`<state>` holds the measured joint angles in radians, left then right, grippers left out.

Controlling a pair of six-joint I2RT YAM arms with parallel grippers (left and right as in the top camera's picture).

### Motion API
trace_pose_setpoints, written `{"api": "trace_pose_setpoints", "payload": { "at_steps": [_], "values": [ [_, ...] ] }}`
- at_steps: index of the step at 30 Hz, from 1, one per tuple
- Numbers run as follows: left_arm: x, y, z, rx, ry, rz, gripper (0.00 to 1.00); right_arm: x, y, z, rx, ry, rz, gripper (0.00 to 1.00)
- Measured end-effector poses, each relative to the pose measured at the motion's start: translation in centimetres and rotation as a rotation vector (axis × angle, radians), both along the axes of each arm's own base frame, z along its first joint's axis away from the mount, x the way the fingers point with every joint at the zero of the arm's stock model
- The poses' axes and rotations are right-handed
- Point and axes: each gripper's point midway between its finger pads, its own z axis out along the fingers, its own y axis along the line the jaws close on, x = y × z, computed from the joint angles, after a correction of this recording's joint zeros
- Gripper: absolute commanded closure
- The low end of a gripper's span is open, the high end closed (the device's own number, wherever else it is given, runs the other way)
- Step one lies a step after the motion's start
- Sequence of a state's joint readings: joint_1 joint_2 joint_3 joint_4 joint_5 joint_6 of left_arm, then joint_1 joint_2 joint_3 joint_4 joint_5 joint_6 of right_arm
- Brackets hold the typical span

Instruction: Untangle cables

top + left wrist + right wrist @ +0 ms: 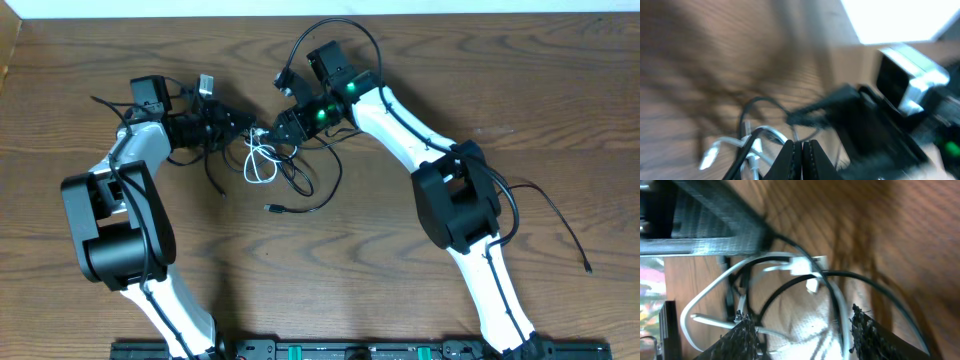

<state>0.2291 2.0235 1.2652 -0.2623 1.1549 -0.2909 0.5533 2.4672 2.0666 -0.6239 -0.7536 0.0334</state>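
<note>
The cables lie tangled at mid-table between my two grippers: a white cable (pixel 262 160) in small loops, and black cables (pixel 310 185) trailing toward a plug (pixel 272 208). My left gripper (pixel 240 124) is shut, jaws pressed together (pixel 802 150). A thin black cable (pixel 760 101) arcs right at its tips, and I cannot tell if it is pinched; the white cable (pixel 725 142) lies beside it. My right gripper (pixel 281 124) is open (pixel 802 330), straddling the white cable (pixel 705 297) and a black cable (pixel 880 282) without gripping either.
A loose black cable lies on the table at right, and another loops above the right arm's wrist (pixel 340 28). A black rail (pixel 350 350) runs along the front edge. The table's far edge is close behind both wrists.
</note>
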Motion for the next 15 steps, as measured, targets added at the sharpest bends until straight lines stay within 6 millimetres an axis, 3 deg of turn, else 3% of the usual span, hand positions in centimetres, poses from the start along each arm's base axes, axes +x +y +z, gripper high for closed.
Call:
{"api": "trace_pose_setpoints", "payload": {
  "at_steps": [7, 15],
  "values": [
    [-1.0, -1.3, 4.5, -0.181, -0.241, -0.162, 0.93, 1.7, -1.1, -0.6, -0.049, -0.047, -0.054, 0.37],
    [-1.6, -2.0, 5.7, -0.237, -0.297, -0.214, 0.93, 1.3, -0.7, -0.8, -0.066, -0.061, -0.044, 0.36]
  ]
}}
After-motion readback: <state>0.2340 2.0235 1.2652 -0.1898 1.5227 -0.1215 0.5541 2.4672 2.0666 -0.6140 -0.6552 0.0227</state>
